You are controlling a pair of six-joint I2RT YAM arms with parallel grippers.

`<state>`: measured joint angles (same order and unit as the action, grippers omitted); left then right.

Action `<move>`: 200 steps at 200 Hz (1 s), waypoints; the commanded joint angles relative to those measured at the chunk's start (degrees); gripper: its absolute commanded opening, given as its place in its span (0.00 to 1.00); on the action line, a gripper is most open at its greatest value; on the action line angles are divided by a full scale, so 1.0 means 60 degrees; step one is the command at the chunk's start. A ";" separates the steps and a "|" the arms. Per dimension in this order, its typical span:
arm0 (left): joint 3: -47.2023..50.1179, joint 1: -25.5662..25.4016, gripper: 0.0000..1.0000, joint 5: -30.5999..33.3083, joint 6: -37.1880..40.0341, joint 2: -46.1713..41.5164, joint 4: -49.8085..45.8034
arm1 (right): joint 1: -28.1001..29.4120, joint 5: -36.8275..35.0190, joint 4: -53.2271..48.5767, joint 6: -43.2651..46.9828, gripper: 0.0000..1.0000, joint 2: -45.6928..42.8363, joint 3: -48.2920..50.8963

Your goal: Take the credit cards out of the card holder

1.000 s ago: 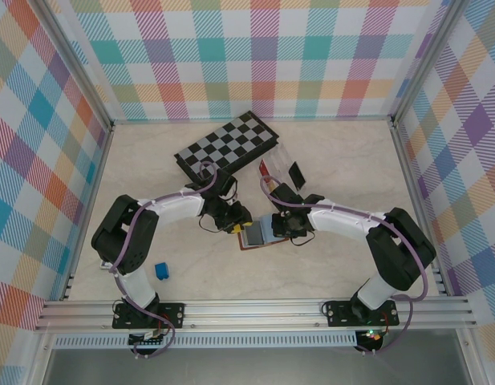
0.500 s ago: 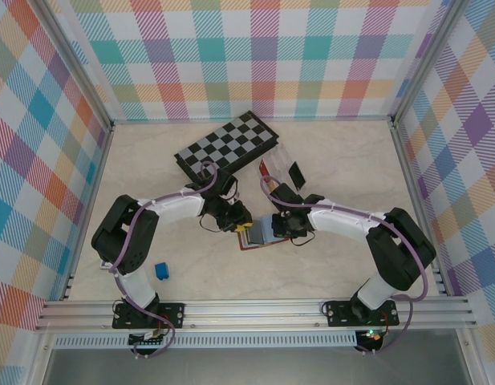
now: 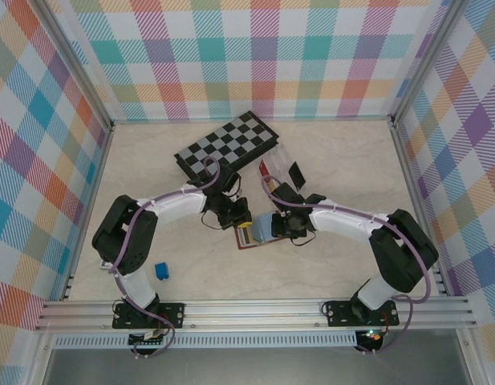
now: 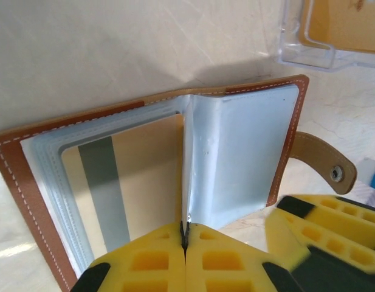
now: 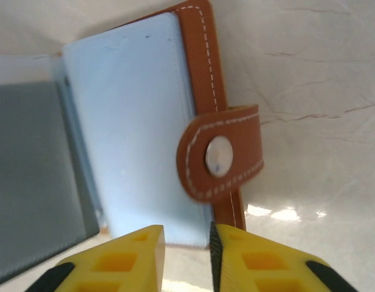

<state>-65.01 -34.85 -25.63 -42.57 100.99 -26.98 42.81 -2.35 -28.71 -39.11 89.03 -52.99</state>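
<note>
The card holder [image 3: 259, 233] lies open on the table between both arms: brown leather with a pale blue-grey lining [image 4: 242, 152]. A cream credit card [image 4: 144, 176] with a grey stripe sits in a clear sleeve on its left half. My left gripper [image 4: 185, 234] is shut on the edge of a thin sleeve leaf standing up at the spine. My right gripper [image 5: 187, 240] is open by a narrow gap at the near edge of the right cover [image 5: 132, 121], beside the snap tab [image 5: 220, 155]. Nothing is pinched between its fingers.
A folded chessboard [image 3: 227, 148] lies behind the left arm. A clear plastic compartment box [image 3: 283, 168] stands behind the card holder, close to its far edge [image 4: 333, 36]. A small blue object [image 3: 161, 270] rests near the left arm's base.
My left gripper has closed onto the sleeve leaf. My right gripper's jaws have parted slightly. Both arms stay at the card holder.
</note>
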 commanded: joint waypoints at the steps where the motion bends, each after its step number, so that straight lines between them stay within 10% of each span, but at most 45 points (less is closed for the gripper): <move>1: -0.0654 -0.0072 0.01 0.1255 0.1081 -0.0521 -0.2124 | 0.0029 0.1206 0.0250 0.0152 0.32 -0.0647 -0.0019; 49: -0.1349 -0.0054 0.00 0.1700 0.1959 -0.0478 -0.3427 | 0.0036 0.1821 0.0535 -0.0121 0.48 -0.1348 0.0152; 108: -0.1282 -0.0269 0.22 0.0487 0.1388 0.0090 -0.2299 | -0.0084 0.1271 0.0454 -0.0477 0.66 -0.2068 0.0465; 200: -0.0867 -0.0562 0.37 -0.0347 0.0009 0.0499 -0.0395 | -0.0381 0.0583 -0.0096 -0.0858 0.71 -0.2537 0.0733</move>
<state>-71.70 -37.54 -26.41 -39.22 104.16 -32.58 40.58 1.67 -28.21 -43.77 74.85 -49.04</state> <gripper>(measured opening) 0.370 0.719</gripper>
